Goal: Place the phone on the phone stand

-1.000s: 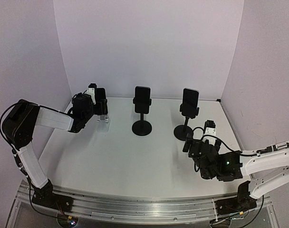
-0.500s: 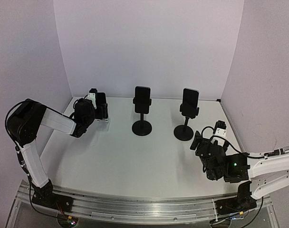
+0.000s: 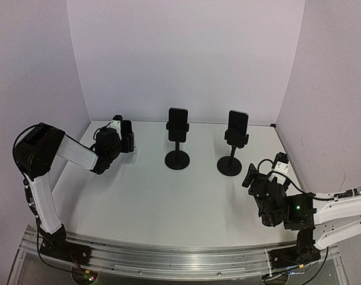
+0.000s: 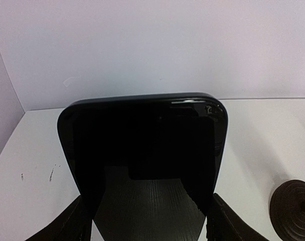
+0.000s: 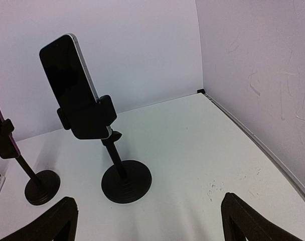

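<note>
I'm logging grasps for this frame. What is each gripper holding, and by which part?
The left gripper holds a black phone by its long side edges, near the wrist end. The right gripper is open, holding nothing.

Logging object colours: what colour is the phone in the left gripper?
Glossy black. The phone shows best in the left wrist view.

I count 3x phone point(image 3: 178, 123) point(image 3: 237, 126) point(image 3: 126, 132), 2x black stand point(image 3: 177, 160) point(image 3: 230, 165), 1x clear stand point(image 3: 130, 156) left of those, 2x arm point(image 3: 73, 151) point(image 3: 341, 205).
</note>
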